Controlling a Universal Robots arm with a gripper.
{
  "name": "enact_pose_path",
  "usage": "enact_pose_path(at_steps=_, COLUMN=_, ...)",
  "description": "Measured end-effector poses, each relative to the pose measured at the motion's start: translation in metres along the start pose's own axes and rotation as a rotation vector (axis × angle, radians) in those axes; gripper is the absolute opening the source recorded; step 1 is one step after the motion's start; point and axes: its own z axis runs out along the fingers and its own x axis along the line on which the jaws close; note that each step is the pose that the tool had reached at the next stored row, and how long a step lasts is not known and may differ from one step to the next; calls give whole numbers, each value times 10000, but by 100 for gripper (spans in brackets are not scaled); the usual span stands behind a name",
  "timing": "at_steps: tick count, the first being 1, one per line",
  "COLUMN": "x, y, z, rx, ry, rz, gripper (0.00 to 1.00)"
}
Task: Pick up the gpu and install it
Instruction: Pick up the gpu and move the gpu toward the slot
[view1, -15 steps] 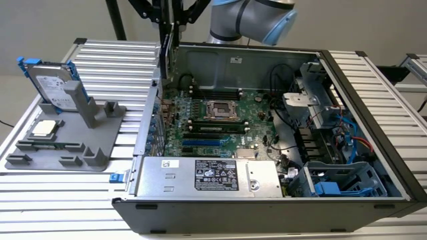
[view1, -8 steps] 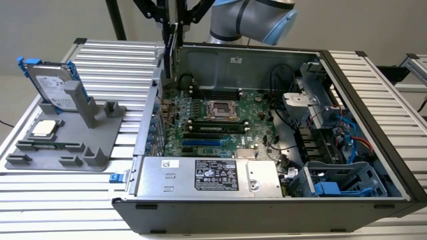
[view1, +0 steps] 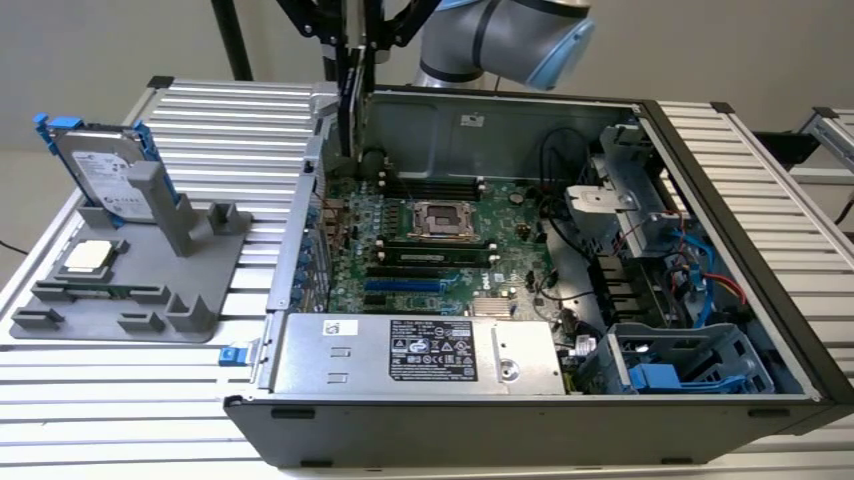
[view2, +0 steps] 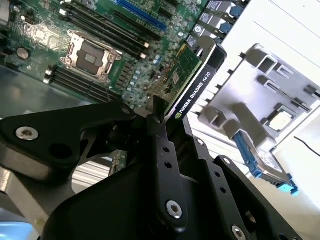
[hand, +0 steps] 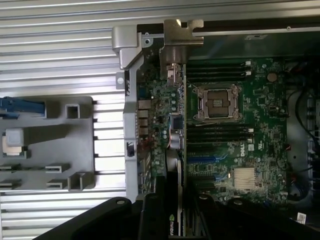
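Note:
The gpu (view2: 192, 80) is a thin card with a green board and a black cooler face. In the second wrist view my gripper (view2: 170, 117) is shut on its upper end. The first wrist view shows the gpu (hand: 176, 125) edge-on, with its silver bracket (hand: 182, 30) at the case's rear wall and my gripper (hand: 175, 212) on the other end. In the exterior view the gpu (view1: 350, 115) hangs upright under the gripper (view1: 352, 50), above the motherboard (view1: 441, 240) at the far corner on the exterior view's left. I cannot tell whether it touches the board.
The open computer case (view1: 534, 410) lies on its side on a ribbed metal table (view1: 120, 400). It holds a power supply (view1: 414, 350), cables and a drive cage (view1: 681, 365). On the exterior view's left, a grey fixture (view1: 134, 290) holds a hard drive (view1: 107, 170) and a CPU chip (view1: 91, 257).

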Motion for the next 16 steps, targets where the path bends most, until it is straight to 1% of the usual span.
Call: enact_pose_path(at_steps=16, x=-133, y=23, z=-2, rx=0, ry=0, rz=0, gripper=0)
